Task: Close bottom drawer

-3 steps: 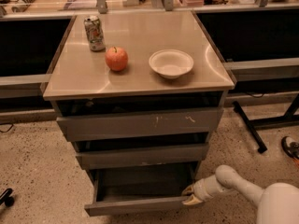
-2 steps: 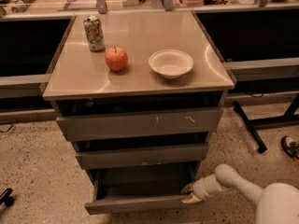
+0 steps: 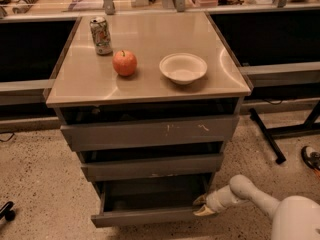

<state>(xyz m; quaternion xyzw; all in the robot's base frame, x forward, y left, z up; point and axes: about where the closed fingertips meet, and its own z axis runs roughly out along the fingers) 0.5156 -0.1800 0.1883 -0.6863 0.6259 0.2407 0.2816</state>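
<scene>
Camera view: a grey drawer cabinet (image 3: 239, 106) stands in the middle of the frame on a speckled floor (image 3: 35, 174). On its pale, glossy top, a soda can (image 3: 101, 35) stands upright at the upper left. A red apple (image 3: 124, 63) sits just right of and below it, and a white bowl (image 3: 183, 68) sits further right, apart from the apple.

Below the top are three grey drawer fronts. The top drawer (image 3: 150, 132) is the widest and has white scratch marks right of its middle. The middle drawer (image 3: 152, 166) sits under it. The bottom drawer (image 3: 145, 217) is at the lower centre of the frame, pulled out toward the camera so that its shallow dark inside shows behind the plain front panel.

The white arm (image 3: 255, 196) comes in from the lower right corner. Its gripper (image 3: 202, 205) is at the right end of the bottom drawer, just beside the front panel's right corner. Its two yellowish fingertips (image 3: 205, 211) stand apart, one above the other. Whether the lower one touches the panel cannot be told.
</scene>
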